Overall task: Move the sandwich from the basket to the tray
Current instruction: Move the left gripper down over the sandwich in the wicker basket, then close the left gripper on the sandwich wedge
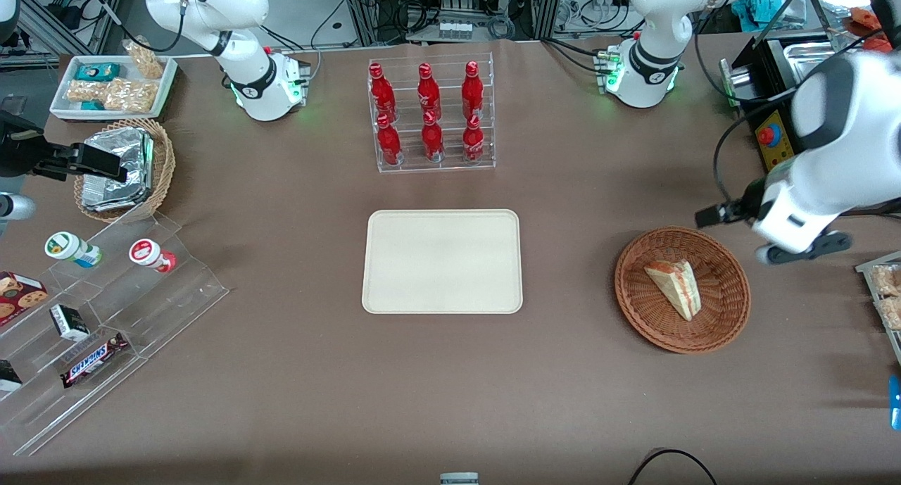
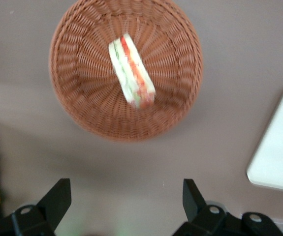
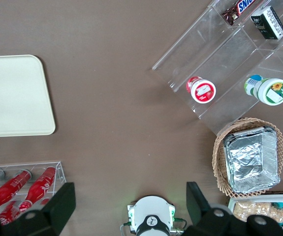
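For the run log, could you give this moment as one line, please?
gripper: open, above table beside basket | sandwich: in basket | tray: bare

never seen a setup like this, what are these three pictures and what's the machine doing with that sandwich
These are three cameras on one table with two white robot arms. The front view looks down over the whole table. The other two views come from cameras on each arm's wrist, looking down past the fingers. Only one arm works; its tool is open, holds nothing, and hovers above the table beside the basket, farther from the front camera than it. The sandwich lies in that round wicker basket. The tray in the middle of the table is where it should go, and has nothing on it yet. Also on the table: a rack of red bottles and a clear stepped stand with snacks.
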Motion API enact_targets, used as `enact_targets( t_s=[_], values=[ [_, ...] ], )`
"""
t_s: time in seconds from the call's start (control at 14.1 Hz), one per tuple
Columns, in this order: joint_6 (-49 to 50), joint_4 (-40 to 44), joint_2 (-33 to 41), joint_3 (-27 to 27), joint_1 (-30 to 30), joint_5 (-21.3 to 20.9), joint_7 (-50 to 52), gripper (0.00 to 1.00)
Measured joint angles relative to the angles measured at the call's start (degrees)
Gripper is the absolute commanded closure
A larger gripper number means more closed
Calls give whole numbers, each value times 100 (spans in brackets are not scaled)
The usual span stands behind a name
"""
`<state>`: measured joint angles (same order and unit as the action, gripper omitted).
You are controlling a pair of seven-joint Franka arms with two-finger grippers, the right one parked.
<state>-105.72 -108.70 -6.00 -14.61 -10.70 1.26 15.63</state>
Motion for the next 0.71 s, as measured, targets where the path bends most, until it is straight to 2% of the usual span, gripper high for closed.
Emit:
enact_targets(
  t_s=[0.14,0.28,0.71],
  values=[
    [-1282,-870,-75,6,-73,15,84,0],
    [-2098,-1370,-261,18,-251,34,320,0],
    [-2934,-1408,-765,-8,-342,51,1461,0]
  ],
)
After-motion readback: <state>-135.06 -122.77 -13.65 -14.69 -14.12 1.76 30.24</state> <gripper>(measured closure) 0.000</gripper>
